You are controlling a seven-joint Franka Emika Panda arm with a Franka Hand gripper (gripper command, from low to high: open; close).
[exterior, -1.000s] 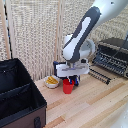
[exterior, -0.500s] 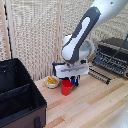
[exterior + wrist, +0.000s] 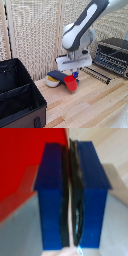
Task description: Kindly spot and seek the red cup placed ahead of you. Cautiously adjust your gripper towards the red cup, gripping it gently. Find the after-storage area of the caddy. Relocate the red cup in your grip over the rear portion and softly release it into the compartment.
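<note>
The red cup (image 3: 71, 83) hangs tilted under the white gripper (image 3: 75, 75), low over the wooden table near the cream bowl. In the wrist view the two blue fingers (image 3: 50, 198) are pressed together on a thin dark edge, with the gripper (image 3: 70, 195) shut and the red cup (image 3: 25, 163) filling one side of the picture. The black caddy (image 3: 35, 102) stands at the exterior view's left, well apart from the cup. A cross divider splits it, and the rear portion (image 3: 11, 75) is the bay farther back. Both bays look empty.
A cream bowl (image 3: 52, 80) with yellow pieces sits just beside the cup, toward the caddy. A dark toaster oven (image 3: 113, 55) stands at the exterior view's right, with a dark wire rack (image 3: 97, 75) lying in front of it. A slatted screen backs the table.
The cup has shifted slightly up and toward the exterior view's right, held in the gripper. The arm has moved only a little.
</note>
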